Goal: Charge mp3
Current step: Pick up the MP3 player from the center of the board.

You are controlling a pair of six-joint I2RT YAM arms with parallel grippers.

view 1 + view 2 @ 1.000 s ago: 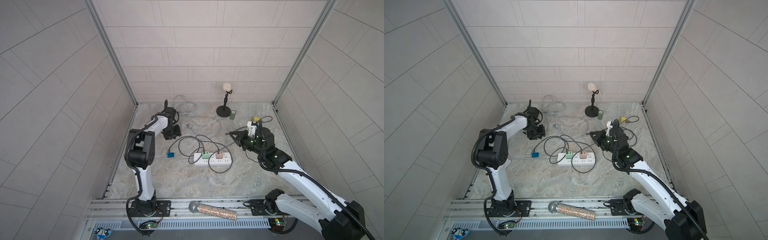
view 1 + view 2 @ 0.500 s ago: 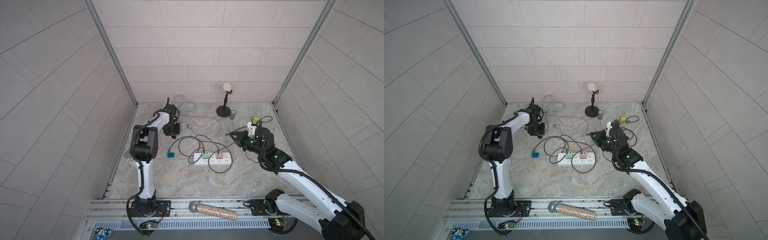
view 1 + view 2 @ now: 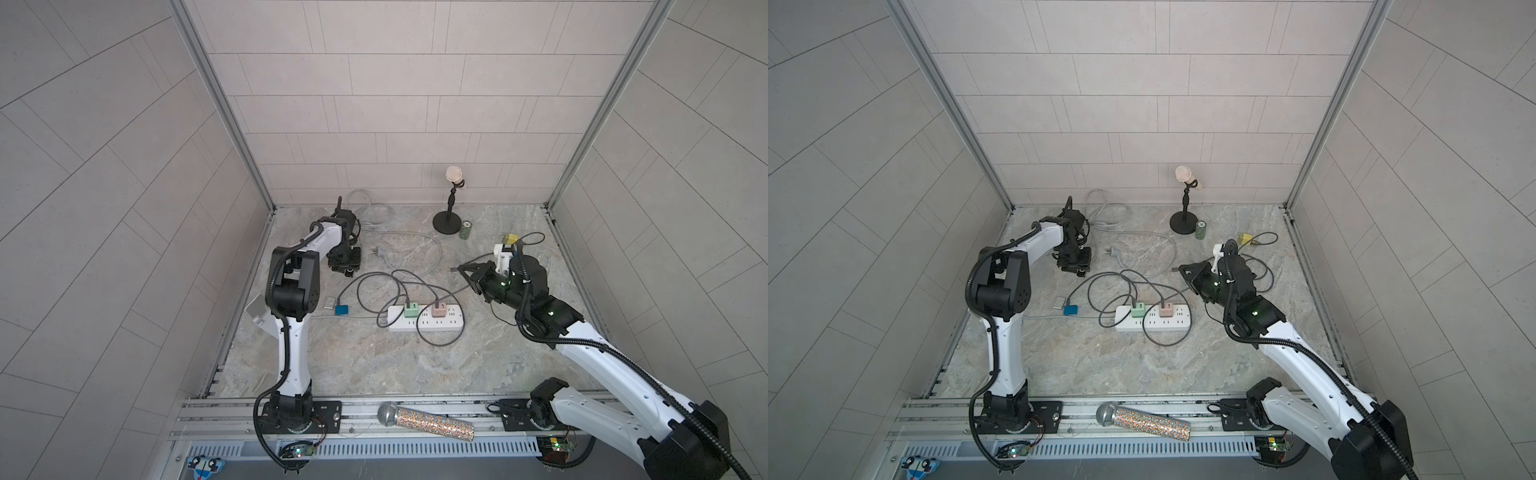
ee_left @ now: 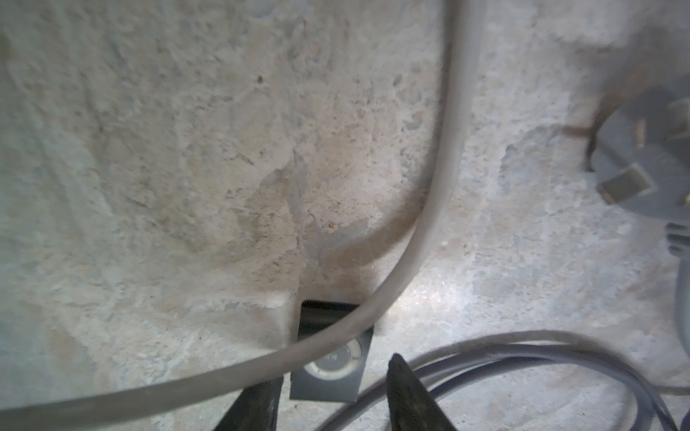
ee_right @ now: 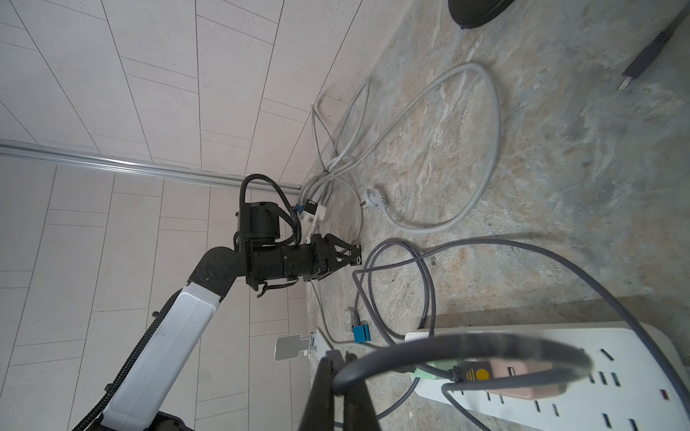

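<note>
Left gripper (image 4: 336,369), jaws parted, is straddling the mp3 (image 4: 321,390), seemingly to steady it, while right gripper (image 5: 339,367) is pinching the dark cable (image 5: 466,339) for plugging in.

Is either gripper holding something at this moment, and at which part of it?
The right gripper is shut on the dark cable, apparently close to its free plug end. The left gripper is open astride the mp3 player, holding nothing.
</note>
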